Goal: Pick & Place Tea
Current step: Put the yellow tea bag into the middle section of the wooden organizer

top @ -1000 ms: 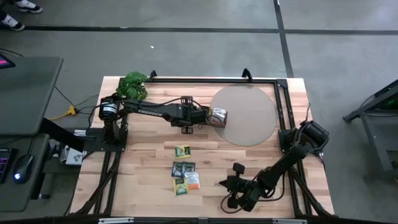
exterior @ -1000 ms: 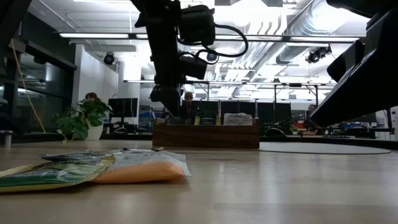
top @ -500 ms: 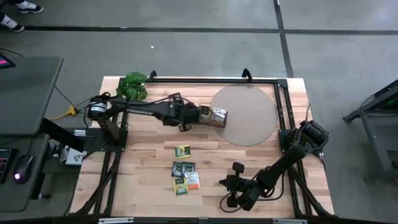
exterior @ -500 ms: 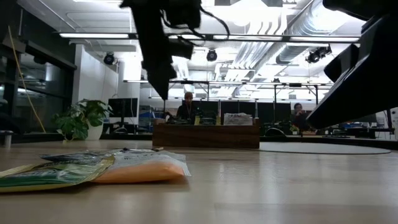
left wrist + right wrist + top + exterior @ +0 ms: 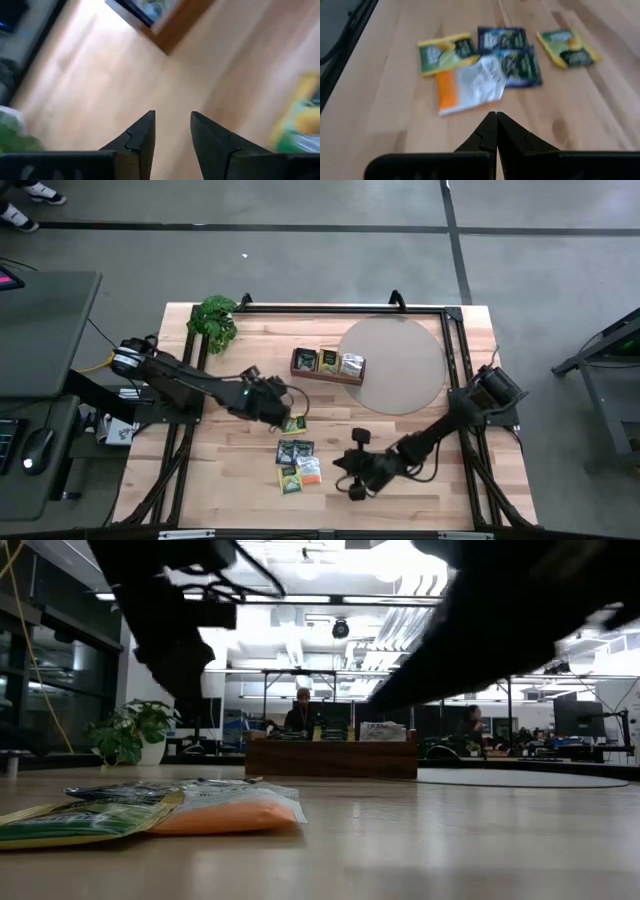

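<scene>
Wooden counter (image 5: 240, 450), lab room behind it. Near the front edge, four or five loose tea sachets (image 5: 297, 463) still wait. Right hand (image 5: 352, 477) sits beside them, fingers pinched together, empty. Left hand (image 5: 290, 408) hovers by the yellow-green sachet (image 5: 294, 422), fingers narrowly apart, holding nothing. Farther back, the tray (image 5: 328, 364) already holds several. Can't read any labels.

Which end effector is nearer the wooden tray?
Left. The left end effector sits just short of the wooden tray; the right end effector is farther, beside the loose tea sachets.
</scene>
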